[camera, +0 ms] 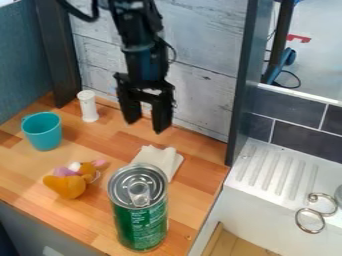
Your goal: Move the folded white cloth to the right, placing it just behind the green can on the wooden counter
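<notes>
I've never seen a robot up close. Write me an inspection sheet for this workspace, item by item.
Surface: light wooden counter, plank pattern visible.
Job's things: folded white cloth, lying below the gripper in this view.
Clutter: teal plastic cup, slim white cylinder and green can with a silver lid, all upright; orange soft-looking toy.
Gripper: black two-finger gripper, open, nothing held.
Cables: black cable looping beside the arm.
Surroundings: whitewashed plank wall, dark tiles, white ridged drainboard.
</notes>
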`<state>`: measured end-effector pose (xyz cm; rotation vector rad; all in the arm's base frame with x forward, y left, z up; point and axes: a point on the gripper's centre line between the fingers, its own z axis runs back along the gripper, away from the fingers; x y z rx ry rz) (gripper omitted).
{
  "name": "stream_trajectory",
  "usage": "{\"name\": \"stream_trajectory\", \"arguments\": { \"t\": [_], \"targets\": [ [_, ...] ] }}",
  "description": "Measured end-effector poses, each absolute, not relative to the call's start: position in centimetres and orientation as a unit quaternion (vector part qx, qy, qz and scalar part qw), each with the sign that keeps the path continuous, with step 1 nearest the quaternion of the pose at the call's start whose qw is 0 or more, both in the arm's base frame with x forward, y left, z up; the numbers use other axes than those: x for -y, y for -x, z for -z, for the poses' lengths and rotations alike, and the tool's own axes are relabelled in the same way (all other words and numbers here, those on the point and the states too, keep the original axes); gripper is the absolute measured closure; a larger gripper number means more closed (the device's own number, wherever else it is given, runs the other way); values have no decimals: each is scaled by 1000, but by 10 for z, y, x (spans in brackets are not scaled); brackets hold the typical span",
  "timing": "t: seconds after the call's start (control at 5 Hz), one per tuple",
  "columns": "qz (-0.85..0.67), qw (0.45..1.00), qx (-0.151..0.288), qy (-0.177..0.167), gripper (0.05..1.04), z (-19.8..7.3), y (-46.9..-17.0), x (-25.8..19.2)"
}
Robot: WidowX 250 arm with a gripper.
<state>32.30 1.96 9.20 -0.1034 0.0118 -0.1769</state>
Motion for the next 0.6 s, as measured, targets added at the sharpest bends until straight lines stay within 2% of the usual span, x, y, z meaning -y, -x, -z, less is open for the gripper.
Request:
{"name": "stream_trajectory", "arguments": {
  "t": [0.2,0.4,0.6],
  "targets": [
    [73,997,-19,1,83,-111,-299,-47],
    [77,996,-28,-18,83,-123,-277,-59],
    [74,997,-22,-20,83,-129,-259,-68]
  ]
}}
